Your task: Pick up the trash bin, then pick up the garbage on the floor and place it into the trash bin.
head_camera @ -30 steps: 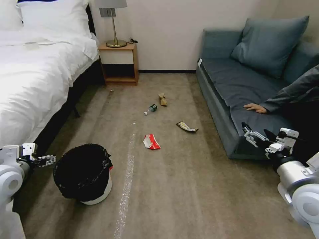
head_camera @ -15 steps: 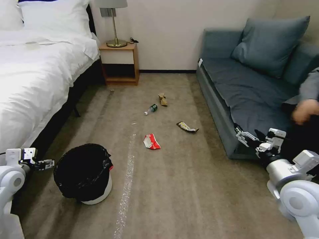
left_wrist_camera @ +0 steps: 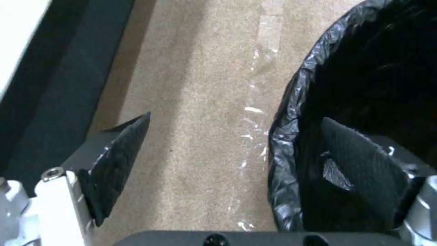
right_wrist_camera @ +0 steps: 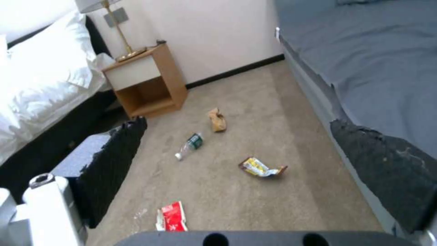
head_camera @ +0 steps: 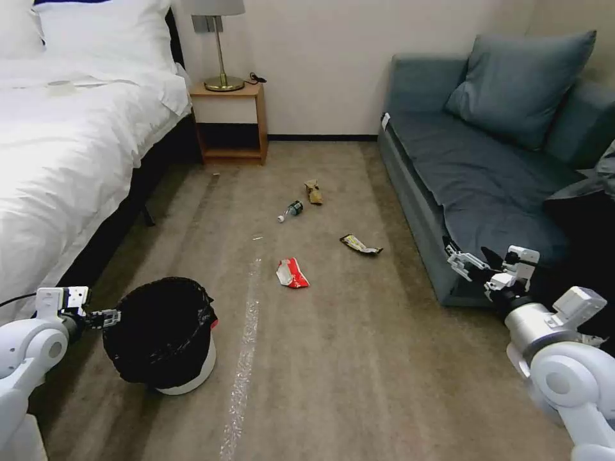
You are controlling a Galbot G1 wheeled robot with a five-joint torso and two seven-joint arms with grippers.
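The trash bin, white with a black bag over its rim, stands on the carpet at lower left. My left gripper is open at its near-left rim. In the left wrist view the left gripper straddles the bag-covered rim, one finger inside the bin and one outside. The garbage lies mid-floor: a red-and-white wrapper, a yellow-and-black wrapper, a small bottle and brown paper. Beside the sofa front, my right gripper hangs open with nothing in it.
A white bed runs along the left, with a wooden nightstand and a lamp at the back wall. A grey-blue sofa fills the right side. A strip of clear tape lies on the carpet beside the bin.
My left gripper has moved down to the bin's rim. The right arm has shifted left and a little lower along the sofa front. The bin and litter have not moved.
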